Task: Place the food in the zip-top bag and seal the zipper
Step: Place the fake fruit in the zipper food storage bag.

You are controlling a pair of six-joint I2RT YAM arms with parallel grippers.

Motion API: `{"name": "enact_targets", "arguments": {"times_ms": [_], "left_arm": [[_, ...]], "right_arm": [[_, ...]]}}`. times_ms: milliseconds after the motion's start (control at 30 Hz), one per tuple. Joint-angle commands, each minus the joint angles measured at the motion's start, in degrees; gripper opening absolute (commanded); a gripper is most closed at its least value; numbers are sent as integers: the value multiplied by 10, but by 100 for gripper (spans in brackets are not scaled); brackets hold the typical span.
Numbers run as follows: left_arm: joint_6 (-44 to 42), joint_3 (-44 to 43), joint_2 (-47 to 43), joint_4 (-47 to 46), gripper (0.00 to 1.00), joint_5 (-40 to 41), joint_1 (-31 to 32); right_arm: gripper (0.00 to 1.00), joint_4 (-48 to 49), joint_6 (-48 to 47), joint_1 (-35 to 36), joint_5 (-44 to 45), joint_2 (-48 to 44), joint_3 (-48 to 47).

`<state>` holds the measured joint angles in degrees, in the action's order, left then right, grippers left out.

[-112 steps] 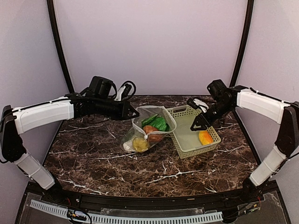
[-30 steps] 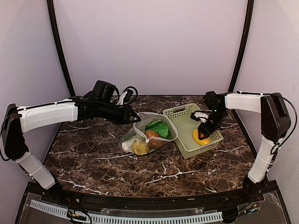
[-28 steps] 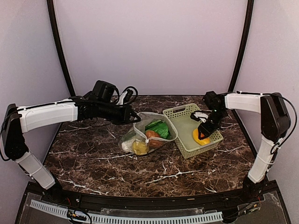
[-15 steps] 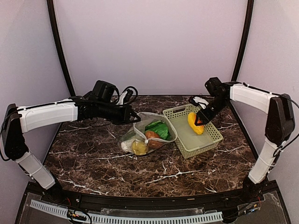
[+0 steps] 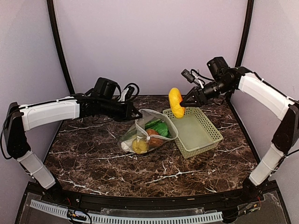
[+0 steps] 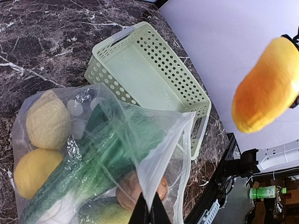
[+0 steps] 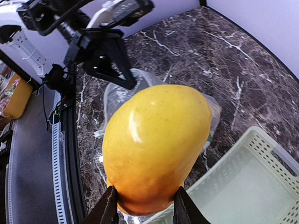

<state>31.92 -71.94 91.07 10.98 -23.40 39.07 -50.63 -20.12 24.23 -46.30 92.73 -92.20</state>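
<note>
Your left gripper [image 5: 136, 113] pinches the zip-top bag [image 5: 150, 131] by its rim, propping it open for the yellow fruit [image 5: 175, 102] your right gripper [image 7: 145, 208] clamps.

**Colours on my table**

The toy fruit [image 7: 154, 144] I hold is yellow, shading to orange at one end. My zip-top bag [image 6: 159, 140] is clear with white dots. Green cabbage [image 5: 157, 125] and a yellow piece [image 5: 139, 146] show through. The basket [image 5: 198, 133] is pale green, and the table [image 5: 93, 149] is dark brown marble, veined white.
</note>
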Motion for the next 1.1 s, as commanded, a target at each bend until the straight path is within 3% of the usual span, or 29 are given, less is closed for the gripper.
{"name": "enact_targets", "arguments": {"times_ms": [0,200,533,900,1067], "left_arm": [[1,-24,0,9,1,-6,1],[4,-25,-7,3,1,-12,1],[4,-11,-46,-20,1,-27,1],[4,-4,-46,-31,1,-52,1],[11,-7,-41,-50,1,-69,4]], "right_arm": [[27,-10,-25,61,-43,20,-20],[27,3,-39,124,1,59,-29],[26,51,-36,148,86,128,-48],[27,91,-86,195,218,126,-60],[28,91,-100,223,235,154,-72]]}}
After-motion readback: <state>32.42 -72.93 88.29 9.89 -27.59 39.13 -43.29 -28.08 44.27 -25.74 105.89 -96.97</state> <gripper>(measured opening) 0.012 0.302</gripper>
